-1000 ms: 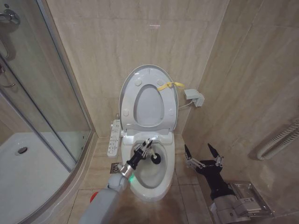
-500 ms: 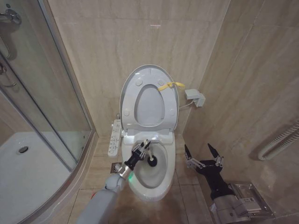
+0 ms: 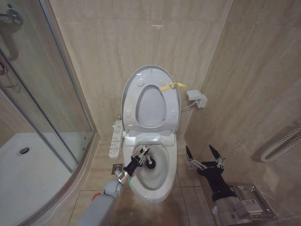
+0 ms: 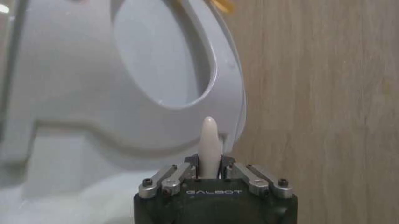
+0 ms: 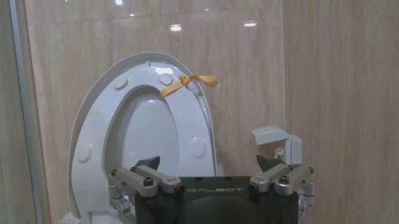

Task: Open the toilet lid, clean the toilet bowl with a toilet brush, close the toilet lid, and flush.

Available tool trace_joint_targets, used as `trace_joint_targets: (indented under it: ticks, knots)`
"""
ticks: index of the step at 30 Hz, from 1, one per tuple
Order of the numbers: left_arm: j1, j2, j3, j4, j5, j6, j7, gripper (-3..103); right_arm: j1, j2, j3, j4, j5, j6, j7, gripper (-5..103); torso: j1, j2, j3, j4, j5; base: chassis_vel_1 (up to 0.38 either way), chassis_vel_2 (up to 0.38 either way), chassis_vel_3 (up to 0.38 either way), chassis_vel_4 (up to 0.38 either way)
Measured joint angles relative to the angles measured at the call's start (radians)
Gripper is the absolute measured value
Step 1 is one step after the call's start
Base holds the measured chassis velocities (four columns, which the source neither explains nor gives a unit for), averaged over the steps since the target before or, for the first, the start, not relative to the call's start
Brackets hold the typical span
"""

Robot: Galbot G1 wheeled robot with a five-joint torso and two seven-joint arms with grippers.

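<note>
The step in hand looks like the scrubbing of the bowl, with the lid-opening already done. Nearest, the left gripper [image 3: 139, 155] reaches over the near-left rim of the white glossy ceramic toilet bowl [image 3: 168, 176], its fingers clamped on the thin white stick handle of the toilet brush [image 3: 148, 163]. In the left wrist view the handle's rounded tip [image 4: 210, 140] pokes up between the closed fingers. The brush's dark round bristle head lies inside the basin, against the upper part of the inner wall, above the lower middle of the bowl.

To the right, low beside the toilet and well apart from it, the right gripper [image 3: 204, 157] waits with its fingers spread wide and nothing between them.

Farther back, the ring-shaped white seat [image 3: 134, 115] and the large smooth white plastic oval toilet lid [image 3: 151, 72] stand raised together against the beige tiled wall [image 3: 117, 42], the yellow tag [image 3: 172, 86] hanging at the lid's right rim.

The next move probably calls for sweeping the head round the wall and down toward the bottom, keeping the grip firm on the slim handle.
</note>
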Motion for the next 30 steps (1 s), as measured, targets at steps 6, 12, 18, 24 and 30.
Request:
trace_joint_targets:
  ticks: [6, 12, 18, 24, 30]
  knots:
    - [-0.016, -0.031, 0.025, -0.064, -0.062, 0.043, -0.020, 21, 0.000, 0.000, 0.000, 0.000, 0.000, 0.000, 0.000, 100, 0.000, 0.000, 0.000, -0.0004, -0.0001, 0.000, 0.000, 0.000, 0.000]
    - [0.030, -0.029, 0.015, -0.019, -0.058, 0.022, -0.002, 21, 0.000, 0.000, 0.000, 0.000, 0.000, 0.000, 0.000, 100, 0.000, 0.000, 0.000, 0.0004, -0.0002, 0.000, 0.000, 0.000, 0.000]
    - [0.015, 0.000, 0.014, -0.019, -0.054, 0.020, 0.006, 21, 0.000, 0.000, 0.000, 0.000, 0.000, 0.000, 0.000, 100, 0.000, 0.000, 0.000, 0.0003, -0.0001, 0.000, 0.000, 0.000, 0.000]
    - [-0.027, -0.020, 0.020, -0.061, -0.089, 0.026, -0.025, 21, 0.000, 0.000, 0.000, 0.000, 0.000, 0.000, 0.000, 100, 0.000, 0.000, 0.000, -0.0003, -0.0001, 0.000, 0.000, 0.000, 0.000]
    - [0.000, -0.026, 0.028, -0.029, -0.107, 0.026, -0.010, 21, 0.000, 0.000, 0.000, 0.000, 0.000, 0.000, 0.000, 100, 0.000, 0.000, 0.000, 0.0001, -0.0003, 0.000, 0.000, 0.000, 0.000]
